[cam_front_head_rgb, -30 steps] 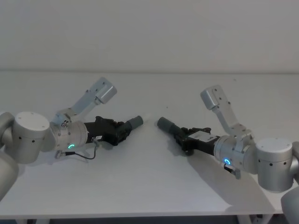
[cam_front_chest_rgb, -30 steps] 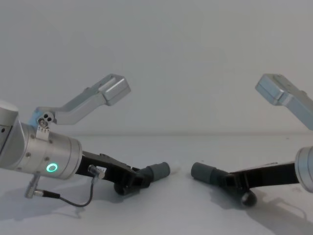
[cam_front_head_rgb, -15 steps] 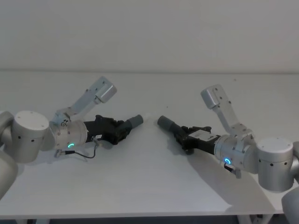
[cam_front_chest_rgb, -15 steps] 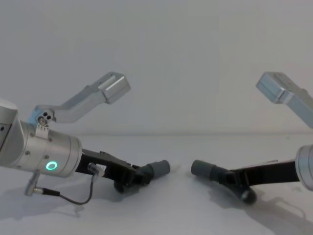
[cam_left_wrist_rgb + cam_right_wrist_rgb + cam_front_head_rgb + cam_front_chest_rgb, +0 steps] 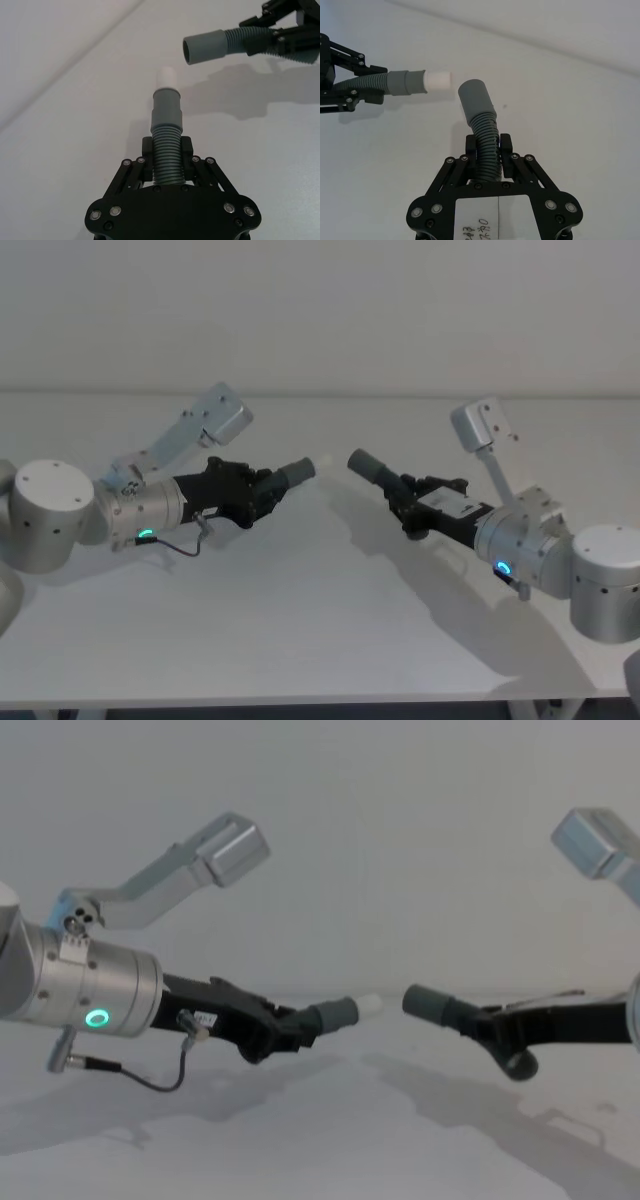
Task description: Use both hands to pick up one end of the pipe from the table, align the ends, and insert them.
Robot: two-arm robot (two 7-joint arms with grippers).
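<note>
PROGRESS | our black left hand [image 5: 262, 495] pinches ribbed grey spigot hose [image 5: 297, 474], right hand [image 5: 405, 505] pinches socket hose [image 5: 368, 465] | both off white worktop [image 5: 320, 640] | unjoined; aligning, inserting remain

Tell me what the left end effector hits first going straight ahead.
Probably the open cuff of the hose held by the right end effector. The left end effector aims slightly beside it, so its white tip may only graze. Depth is unclear.

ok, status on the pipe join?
Left gripper shut on spigot hose, right gripper shut on socket hose, both above table. Spigot and socket apart, not lined up. Nothing between.
</note>
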